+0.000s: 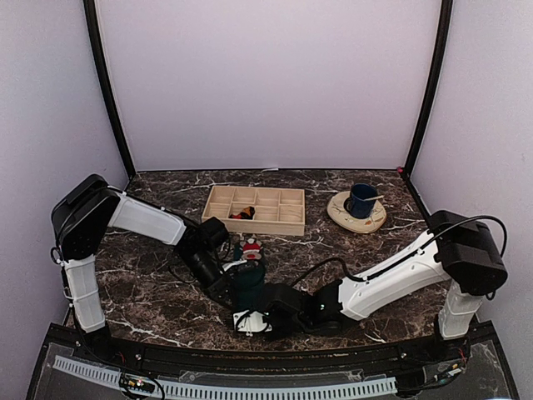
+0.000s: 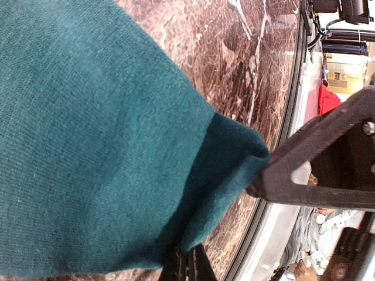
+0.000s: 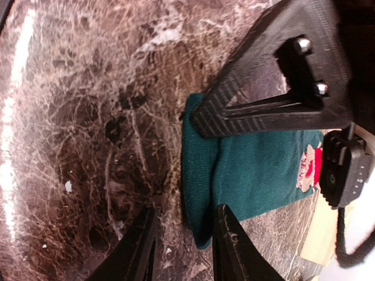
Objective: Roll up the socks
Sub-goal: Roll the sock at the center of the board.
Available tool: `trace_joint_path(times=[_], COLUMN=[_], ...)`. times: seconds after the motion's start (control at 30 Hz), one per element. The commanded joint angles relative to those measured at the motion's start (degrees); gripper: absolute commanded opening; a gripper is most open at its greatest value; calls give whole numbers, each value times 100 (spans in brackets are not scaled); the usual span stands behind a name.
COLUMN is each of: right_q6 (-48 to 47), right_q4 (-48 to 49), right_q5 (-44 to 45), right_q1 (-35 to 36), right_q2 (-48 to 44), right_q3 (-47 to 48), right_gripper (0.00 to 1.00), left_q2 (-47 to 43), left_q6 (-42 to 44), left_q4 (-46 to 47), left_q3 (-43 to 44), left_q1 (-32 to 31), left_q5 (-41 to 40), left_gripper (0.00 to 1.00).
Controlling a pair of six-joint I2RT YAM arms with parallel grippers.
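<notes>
The dark teal sock [image 1: 247, 282] lies on the marble table with its Santa figure [image 1: 250, 247] at the far end. It fills the left wrist view [image 2: 99, 146]. My left gripper [image 1: 226, 282] is shut on the sock's side edge, its fingers [image 2: 202, 266] pinched together on the fabric. My right gripper [image 1: 248, 321] is open at the sock's near end. In the right wrist view my right gripper [image 3: 184, 212] straddles the folded edge of the sock [image 3: 252, 170]. A small red, orange and black bundle lies in the wooden tray.
The wooden compartment tray [image 1: 279, 218] stands behind the sock. A blue cup [image 1: 362, 200] on a cream saucer [image 1: 340, 213] stands at the back right. The table's front edge [image 1: 266, 350] runs just below my right gripper.
</notes>
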Motion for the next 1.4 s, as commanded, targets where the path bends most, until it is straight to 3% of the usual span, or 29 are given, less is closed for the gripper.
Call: trace_joint_path(times=[0.0, 0.7, 1.37], right_q6=[-149, -207, 310], right_q4=[-88, -533, -1063], right_q5=[25, -271, -719], right_q1=[39, -319, -566], right_q2=[255, 468, 704], right_q3=[197, 370, 370], right_gripper=[30, 29, 12], left_q2=[9, 134, 257], left_q6=[140, 327, 404], left_q4=[-250, -500, -617], left_q3=[132, 228, 347], left_q1=[37, 36, 37], left_q5=[157, 185, 328], left_gripper=[0, 0, 0])
